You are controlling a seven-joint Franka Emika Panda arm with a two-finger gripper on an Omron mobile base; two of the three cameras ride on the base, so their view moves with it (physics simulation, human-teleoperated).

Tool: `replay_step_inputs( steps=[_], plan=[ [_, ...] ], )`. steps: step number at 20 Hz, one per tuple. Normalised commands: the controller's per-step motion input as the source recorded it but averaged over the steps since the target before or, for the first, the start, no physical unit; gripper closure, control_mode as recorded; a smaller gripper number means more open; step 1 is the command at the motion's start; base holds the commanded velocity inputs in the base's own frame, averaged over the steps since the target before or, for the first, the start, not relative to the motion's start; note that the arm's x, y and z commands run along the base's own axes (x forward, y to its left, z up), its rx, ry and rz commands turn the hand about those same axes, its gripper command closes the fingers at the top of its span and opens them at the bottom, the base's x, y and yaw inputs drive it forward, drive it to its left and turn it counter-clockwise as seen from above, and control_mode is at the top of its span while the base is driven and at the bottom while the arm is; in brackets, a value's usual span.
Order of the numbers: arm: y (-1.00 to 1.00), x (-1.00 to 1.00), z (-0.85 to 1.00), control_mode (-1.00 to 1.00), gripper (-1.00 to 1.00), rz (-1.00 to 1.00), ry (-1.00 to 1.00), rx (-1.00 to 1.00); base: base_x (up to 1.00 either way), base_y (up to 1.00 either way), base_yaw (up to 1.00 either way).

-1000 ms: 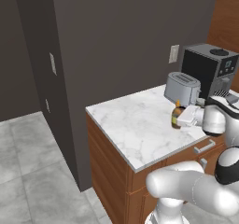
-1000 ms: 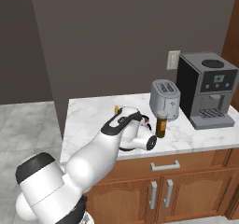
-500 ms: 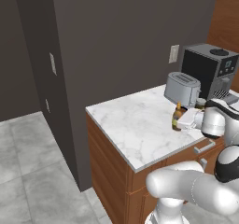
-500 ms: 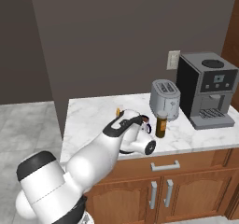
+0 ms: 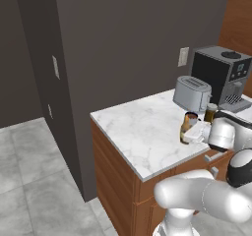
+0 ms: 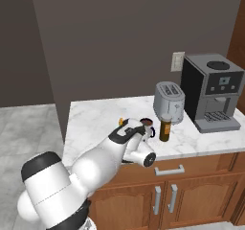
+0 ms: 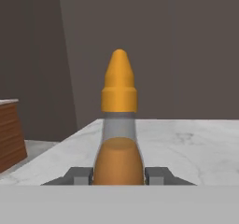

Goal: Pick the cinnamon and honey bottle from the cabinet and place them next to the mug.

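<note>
Fingers (image 7: 158, 175) of my gripper (image 7: 119, 175) were pressed tight on both sides of the honey bottle (image 7: 119, 125), low on its orange belly. Its pointed orange cap stuck up above them. I held the bottle over the marble counter (image 6: 95, 114), near the front edge and just beside the dark mug (image 6: 147, 123). I could not tell if its bottom touched the marble. The cinnamon (image 6: 164, 129) stood upright on the mug's other side, in front of the silver toaster (image 6: 169, 102). Since a second before, my grip stayed tight and my hand moved toward the counter's front edge.
</note>
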Motion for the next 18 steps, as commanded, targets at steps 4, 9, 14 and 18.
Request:
replay_step_inputs(
  steps=[4,9,14,18],
  plan=[
    [0.00,0.00,-0.23,-1.00,1.00,-0.02,0.00,0.00,0.00,0.00,0.00],
    [-0.01,0.18,0.00,-1.00,1.00,0.00,0.00,0.00,0.00,0.00,0.00],
    [-0.11,0.32,0.04,-1.00,1.00,-0.02,0.00,0.00,0.00,0.00,0.00],
    [-0.19,0.39,0.04,-1.00,1.00,-0.03,0.00,0.00,0.00,0.00,0.00]
  ],
)
